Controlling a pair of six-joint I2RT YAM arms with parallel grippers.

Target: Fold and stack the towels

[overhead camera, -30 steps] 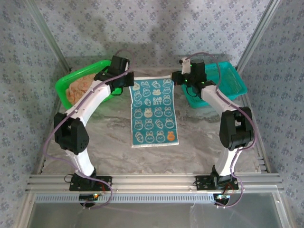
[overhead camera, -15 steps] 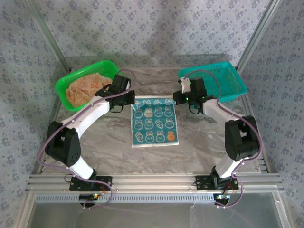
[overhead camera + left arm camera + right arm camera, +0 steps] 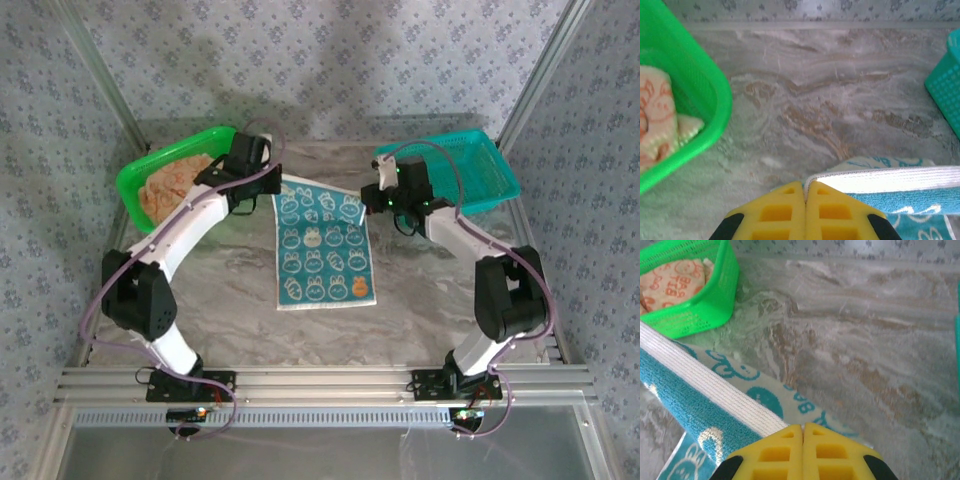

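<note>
A small rectangular terry towel (image 3: 325, 255), teal on its upper face with cream bunny figures and edged by a white woven hem, lies lengthwise in the middle of the grey marbled table (image 3: 225, 295). Its near edge is flat on the surface, toward the arm bases. Its far edge is raised off the table and stretched between the two pincers. The left gripper (image 3: 270, 185) has the far left corner. In the left wrist view its yellow fingers (image 3: 785, 212) are pressed together with no gap, and the white hem runs out to the right from their tips, with teal pile below it. The right gripper (image 3: 372, 195) has the far right corner. In the right wrist view its yellow fingers (image 3: 775, 455) are likewise closed tip to tip on the hem, which slants up to the left. Beyond the hem there, the towel's cream underside with teal figures shows. A bright green plastic basket (image 3: 128, 182) sits at the far left of the table, just beside the left gripper, and holds crumpled cream cloths (image 3: 172, 188) with orange print. A teal plastic basket (image 3: 503, 186) of open mesh sits at the far right, near the right gripper. Bare marbled surface lies between the two baskets, beyond the lifted edge.
</note>
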